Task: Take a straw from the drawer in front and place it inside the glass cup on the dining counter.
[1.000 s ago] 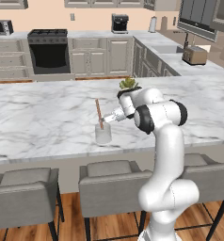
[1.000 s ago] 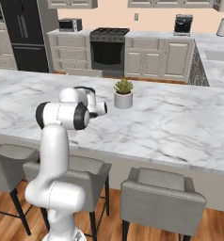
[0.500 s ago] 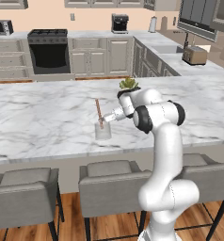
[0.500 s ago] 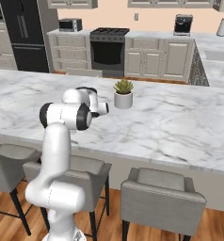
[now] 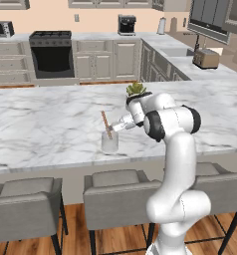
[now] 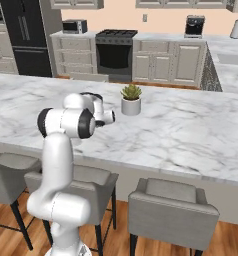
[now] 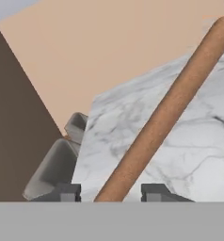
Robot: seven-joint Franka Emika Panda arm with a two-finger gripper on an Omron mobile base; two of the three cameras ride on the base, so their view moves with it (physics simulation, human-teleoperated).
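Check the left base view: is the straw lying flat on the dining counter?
No. The straw stands tilted with its lower end inside the glass cup, which sits upright on the dining counter.

The straw [image 7: 165, 111] runs as a thick brown bar from between the two dark fingertips [image 7: 69, 192] up toward the upper right corner. The tips stand apart on either side of its lower end. Behind it lies the counter [image 7: 198, 141], white marble with grey veins. Left of the counter's edge, grey stools [image 7: 57, 164] show.

Matt brownish straw [image 7: 166, 111], clear glass cup [image 5: 109, 143], polished grey-veined marble dining counter [image 5: 51, 124]
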